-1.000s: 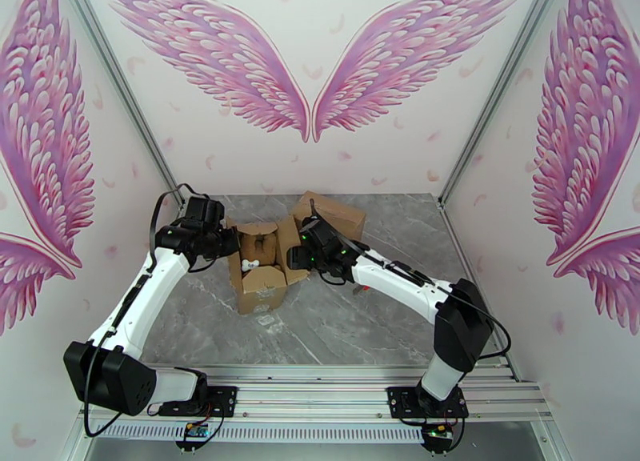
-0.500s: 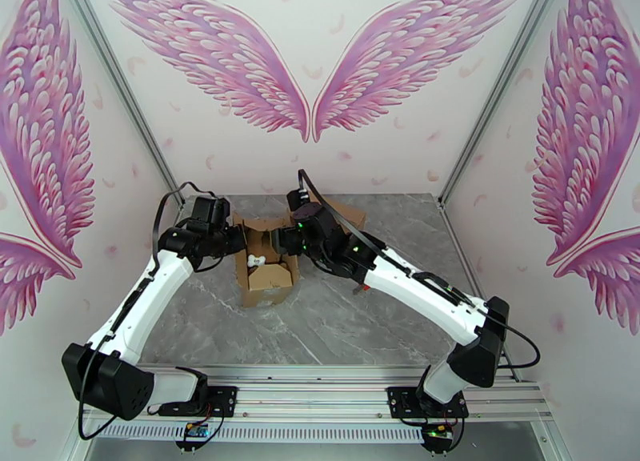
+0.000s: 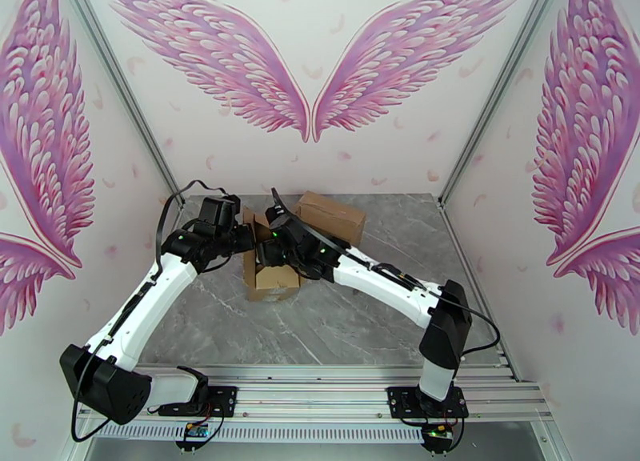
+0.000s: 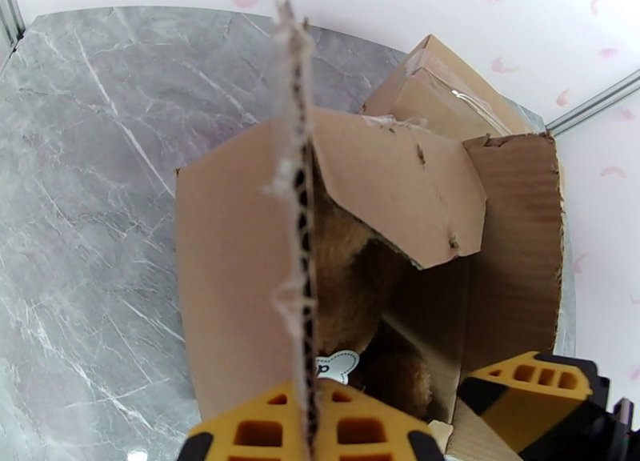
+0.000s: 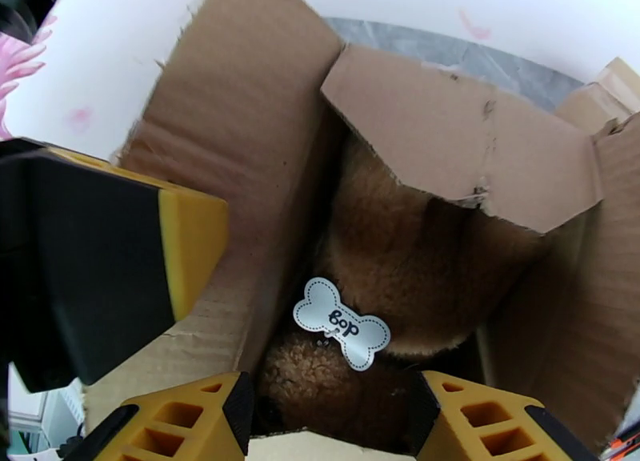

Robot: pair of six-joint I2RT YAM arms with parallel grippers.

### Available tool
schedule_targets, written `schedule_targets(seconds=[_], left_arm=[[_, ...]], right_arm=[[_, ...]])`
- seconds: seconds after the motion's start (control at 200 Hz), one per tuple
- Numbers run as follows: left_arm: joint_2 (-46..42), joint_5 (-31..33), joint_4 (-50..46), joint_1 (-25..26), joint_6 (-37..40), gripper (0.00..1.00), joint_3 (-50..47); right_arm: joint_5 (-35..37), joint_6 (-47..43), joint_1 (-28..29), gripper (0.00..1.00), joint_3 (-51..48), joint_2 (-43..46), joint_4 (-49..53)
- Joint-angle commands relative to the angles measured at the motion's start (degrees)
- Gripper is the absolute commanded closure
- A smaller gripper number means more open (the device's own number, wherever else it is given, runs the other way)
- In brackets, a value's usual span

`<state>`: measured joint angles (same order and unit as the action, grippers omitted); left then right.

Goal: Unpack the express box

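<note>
The express box (image 3: 270, 277) is an open brown carton left of the table's middle. My left gripper (image 3: 243, 239) is shut on its upright left flap (image 4: 298, 214), whose torn edge runs between the yellow pads (image 4: 364, 430). Inside lies a brown plush toy (image 5: 400, 246) with a white bone-shaped tag (image 5: 342, 323). My right gripper (image 3: 266, 254) hangs over the box mouth. In its wrist view the right gripper (image 5: 336, 438) is open, its yellow fingers (image 5: 184, 422) on either side of the toy's lower part and apart from it.
A second, closed carton (image 3: 330, 217) lies just behind the open box, near the back wall. A folded inner flap (image 5: 464, 142) overhangs part of the toy. Bare grey marble table (image 3: 344, 326) stretches to the front and right.
My right gripper has swung left and come down over the box mouth, its jaws narrowing a little. The left gripper, still on the flap, has shifted right, and the box moved slightly back.
</note>
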<state>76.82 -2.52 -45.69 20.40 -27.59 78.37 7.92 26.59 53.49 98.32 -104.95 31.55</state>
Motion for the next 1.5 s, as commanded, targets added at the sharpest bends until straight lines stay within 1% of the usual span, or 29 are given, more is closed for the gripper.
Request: schedule_targets(seconds=[0.0, 0.16, 0.275, 0.37, 0.425, 0.52, 0.625, 0.71, 0.805, 0.974, 1.179, 1.279, 1.339, 1.369, 1.439, 1.494], left_arm=[[-1.35, -2.72, 4.40, 1.24, 1.09, 1.00, 2.71], [-0.32, -4.13, 5.29, 2.40, 1.58, 1.00, 2.93], [0.91, -4.98, 5.34, 2.79, 1.84, 1.00, 3.28], [1.68, -5.28, 5.30, 2.80, 2.26, 1.00, 3.20], [2.25, -5.43, 5.43, 2.80, 2.52, 1.00, 2.94], [3.49, -6.26, 5.70, 2.69, 2.98, 1.00, 2.67], [5.20, -7.29, 5.44, 2.46, 4.07, 1.00, 2.26], [5.87, -8.32, 5.31, 1.49, 4.48, 1.00, 1.26], [5.91, -9.17, 5.34, 0.53, 4.56, 1.00, 0.41], [5.98, -8.33, 4.30, -0.43, 5.27, 1.00, 0.60], [6.07, -6.91, 2.92, -2.09, 5.18, 1.00, 1.25], [6.15, -6.05, 2.13, -3.22, 4.75, 1.00, 1.18], [6.23, -5.58, 1.71, -3.93, 4.32, 1.00, 1.17], [6.18, -5.73, 1.58, -4.20, 4.17, 1.00, 1.26], [6.22, -7.06, 2.13, -4.32, 4.08, 1.00, 1.00], [6.40, -8.21, 2.85, -4.23, 3.75, 1.00, 0.84]], right_arm=[[0.58, 1.17, -0.94, 0.39, 0.78, -2.42, 0.76], [3.98, 1.86, -1.35, 0.35, -0.24, -4.87, -0.63], [4.41, 2.94, -1.93, 0.31, -1.61, -6.76, -3.15], [6.34, 3.73, -2.16, 0.26, -2.65, -7.64, -4.03], [7.41, 3.89, -2.32, 0.23, -4.48, -7.54, -6.26], [7.80, 3.78, -2.77, 0.16, -5.53, -8.69, -8.26], [8.01, 3.63, -3.21, 0.12, -5.82, -10.58, -10.00], [7.11, 3.95, -3.63, 0.11, -6.15, -12.24, -11.56], [6.79, 4.35, -4.00, 0.09, -4.68, -14.00, -10.01], [8.89, 6.64, -4.54, 0.08, -2.77, -15.55, -5.18], [10.82, 7.58, -4.58, 0.12, -7.32, -10.59, -6.44], [11.65, 8.26, -4.55, 0.15, -8.74, -8.36, -6.20], [11.78, 8.55, -4.54, 0.21, -8.77, -7.69, -5.45], [11.84, 8.69, -4.54, 0.22, -8.89, -7.50, -5.36], [11.74, 8.74, -4.50, 0.21, -8.63, -7.83, -5.29], [10.57, 8.34, -4.62, 0.18, -7.44, -9.25, -4.94]])
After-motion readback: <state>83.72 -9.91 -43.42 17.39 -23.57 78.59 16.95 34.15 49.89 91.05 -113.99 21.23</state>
